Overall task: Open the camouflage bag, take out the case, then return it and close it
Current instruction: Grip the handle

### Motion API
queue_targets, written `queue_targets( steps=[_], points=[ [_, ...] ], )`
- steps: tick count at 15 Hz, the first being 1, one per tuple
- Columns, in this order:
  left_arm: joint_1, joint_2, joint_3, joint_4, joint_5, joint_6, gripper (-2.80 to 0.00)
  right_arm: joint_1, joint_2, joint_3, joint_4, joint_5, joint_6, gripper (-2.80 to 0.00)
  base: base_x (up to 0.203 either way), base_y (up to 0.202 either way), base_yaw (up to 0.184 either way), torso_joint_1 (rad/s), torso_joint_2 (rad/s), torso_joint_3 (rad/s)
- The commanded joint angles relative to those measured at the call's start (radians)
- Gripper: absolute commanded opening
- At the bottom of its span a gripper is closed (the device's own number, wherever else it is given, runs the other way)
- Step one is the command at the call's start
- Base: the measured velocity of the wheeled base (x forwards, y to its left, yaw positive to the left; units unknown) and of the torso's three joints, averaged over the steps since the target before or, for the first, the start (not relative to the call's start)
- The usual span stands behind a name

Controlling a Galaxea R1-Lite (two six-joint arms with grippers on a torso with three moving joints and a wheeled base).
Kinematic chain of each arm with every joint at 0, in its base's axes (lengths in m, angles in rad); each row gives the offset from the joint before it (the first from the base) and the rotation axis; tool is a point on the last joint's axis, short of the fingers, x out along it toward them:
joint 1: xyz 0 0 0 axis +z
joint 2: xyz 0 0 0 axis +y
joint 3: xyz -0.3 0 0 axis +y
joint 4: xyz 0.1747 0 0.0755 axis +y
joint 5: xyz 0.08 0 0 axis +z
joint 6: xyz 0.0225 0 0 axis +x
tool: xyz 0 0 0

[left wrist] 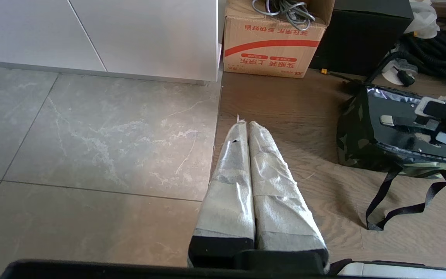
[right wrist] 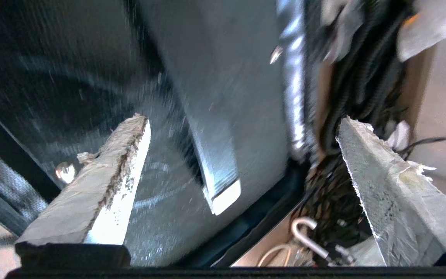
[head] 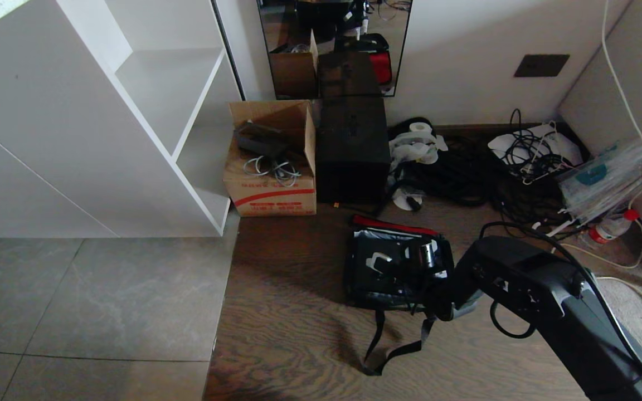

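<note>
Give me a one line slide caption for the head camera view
Right pincer open over the case inside the opened camouflage bag on the wooden floor.

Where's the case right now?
In the head view the case sits inside the open camouflage bag on the wood floor, right of centre, with the right tool open at its near right corner.

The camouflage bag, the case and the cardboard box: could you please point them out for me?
camouflage bag [left wrist: 352,131]: left wrist view, camouflage side wall.
case [left wrist: 401,130]: left wrist view, flat black top.
cardboard box [head: 273,197]: head view, printed front.
</note>
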Motion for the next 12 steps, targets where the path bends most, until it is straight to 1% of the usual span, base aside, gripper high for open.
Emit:
queue_targets(
  steps=[1, 5, 8, 11, 12],
  points=[
    [0.0, 0.0, 0.011, 0.0, 0.0, -0.001, -2.8, -0.003, 0.01, -0.022, 0.01, -0.001, -0.005, 0.0, 0.0, 0.0, 0.0, 0.0, 0.0, 0.0],
    [0.0, 0.0, 0.011, 0.0, 0.0, -0.001, -2.8, -0.004, 0.015, -0.033, 0.001, -0.008, 0.0, 0.0, 0.0, 0.0, 0.0, 0.0, 0.0, 0.0],
    [0.0, 0.0, 0.011, 0.0, 0.0, -0.001, -2.8, -0.004, -0.009, -0.008, -0.026, 0.003, 0.005, 0.0, 0.0, 0.0, 0.0, 0.0, 0.0, 0.0],
    [0.0, 0.0, 0.01, 0.0, 0.0, 0.0, -2.8, -0.004, -0.111, 0.09, -0.044, 0.004, 0.008, 0.0, 0.0, 0.0, 0.0, 0.0, 0.0, 0.0],
    [0.0, 0.0, 0.011, 0.0, 0.0, -0.001, -2.8, -0.003, -0.154, 0.132, -0.046, 0.006, 0.022, 0.0, 0.0, 0.0, 0.0, 0.0, 0.0, 0.0]
  ],
)
